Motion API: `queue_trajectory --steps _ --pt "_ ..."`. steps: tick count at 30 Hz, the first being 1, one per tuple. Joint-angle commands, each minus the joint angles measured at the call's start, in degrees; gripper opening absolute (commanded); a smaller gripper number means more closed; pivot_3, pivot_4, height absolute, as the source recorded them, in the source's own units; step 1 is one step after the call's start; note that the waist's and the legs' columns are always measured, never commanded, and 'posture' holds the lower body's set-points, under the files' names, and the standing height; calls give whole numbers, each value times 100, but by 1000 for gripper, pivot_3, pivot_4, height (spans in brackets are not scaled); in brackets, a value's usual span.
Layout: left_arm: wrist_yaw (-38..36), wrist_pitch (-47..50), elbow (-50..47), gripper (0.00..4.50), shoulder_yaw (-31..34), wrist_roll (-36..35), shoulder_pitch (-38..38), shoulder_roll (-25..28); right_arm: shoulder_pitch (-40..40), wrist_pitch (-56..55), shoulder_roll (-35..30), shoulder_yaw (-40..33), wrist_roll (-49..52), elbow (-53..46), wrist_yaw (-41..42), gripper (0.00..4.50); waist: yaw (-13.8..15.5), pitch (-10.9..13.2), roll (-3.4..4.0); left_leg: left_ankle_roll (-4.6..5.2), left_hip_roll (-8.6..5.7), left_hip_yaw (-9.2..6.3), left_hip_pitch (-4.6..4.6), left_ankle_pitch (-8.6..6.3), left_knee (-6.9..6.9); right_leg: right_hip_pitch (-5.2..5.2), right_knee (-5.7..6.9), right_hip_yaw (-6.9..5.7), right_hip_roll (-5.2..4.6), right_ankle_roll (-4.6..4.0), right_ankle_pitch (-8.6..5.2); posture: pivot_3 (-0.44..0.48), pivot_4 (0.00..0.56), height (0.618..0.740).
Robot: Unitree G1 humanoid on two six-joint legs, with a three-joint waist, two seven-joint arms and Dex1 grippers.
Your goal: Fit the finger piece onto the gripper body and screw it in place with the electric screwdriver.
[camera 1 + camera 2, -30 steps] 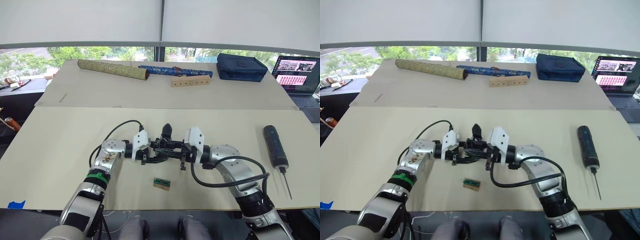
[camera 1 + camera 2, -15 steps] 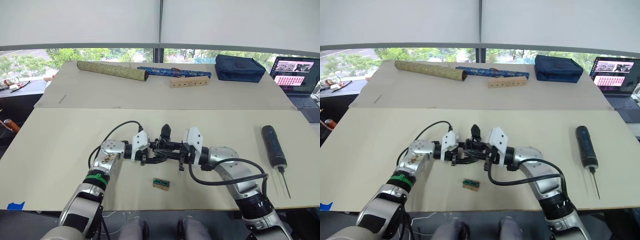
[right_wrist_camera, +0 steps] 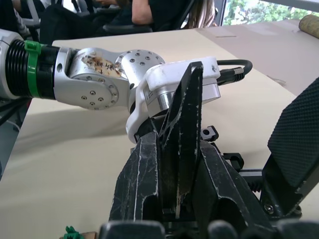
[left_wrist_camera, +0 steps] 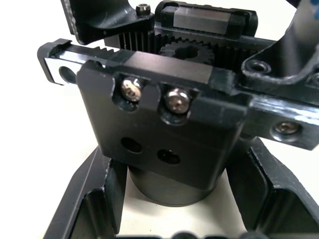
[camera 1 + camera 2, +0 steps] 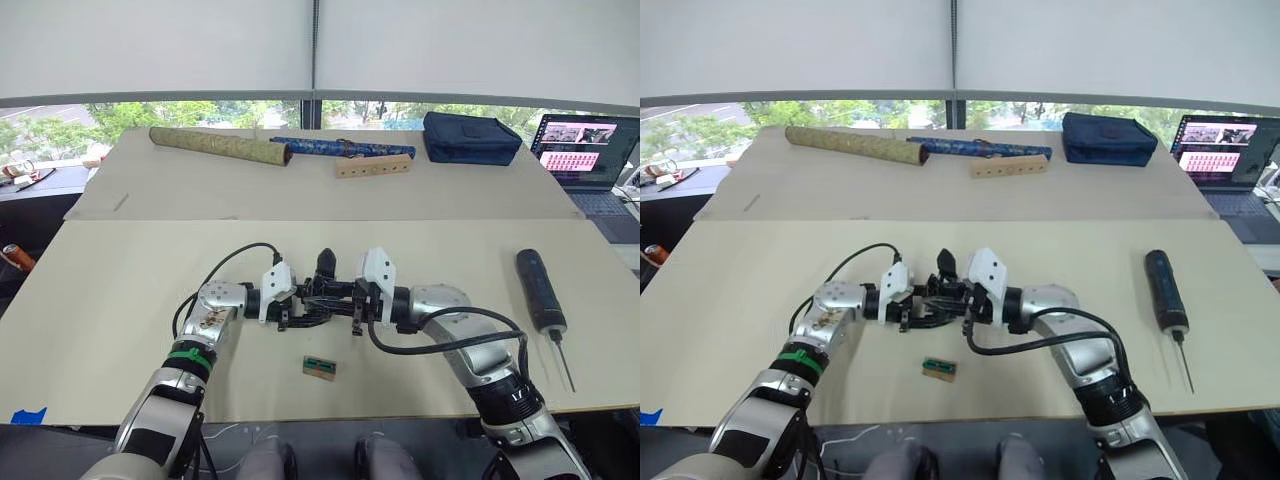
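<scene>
Mid-table, my left gripper [image 5: 299,309] is shut on the gripper body [image 4: 159,134], a black block with a toothed rack, a gear and a round base; its own pointed finger [image 5: 325,263] sticks up. Facing it from the right, my right gripper [image 5: 341,299] is shut on the finger piece [image 3: 182,144], a black wedge held against the body's right side. Whether the piece is seated on the body I cannot tell. The electric screwdriver [image 5: 538,291] lies on the table to the right, bit toward the front edge, apart from both grippers.
A small tan block with a green top [image 5: 320,367] lies just in front of the grippers. On the back table are a patterned roll [image 5: 218,147], a blue roll [image 5: 340,148], a wooden block with holes [image 5: 373,166] and a dark bag [image 5: 472,137]. A laptop [image 5: 585,148] stands at the far right.
The camera has shifted a little. Both grippers stay together at the gripper body, and the right gripper with the finger piece sits slightly closer to the left one.
</scene>
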Motion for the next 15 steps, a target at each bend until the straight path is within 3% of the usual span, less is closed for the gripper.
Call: queue_trajectory --steps 1,15 --pt "-74 54 23 2327 -151 116 154 27 44 454 -167 220 -292 421 -61 428 -2 -1 0 0 0 0 2 0 -1 1 0 0 0 0 0 0 150 740" --pt "-8 101 -38 2327 -111 79 187 26 189 709 -368 370 -298 345 2 427 -3 -7 2 4 2 0 28 -4 -8 29 -5 2 -3 -2 -1 0 150 740"
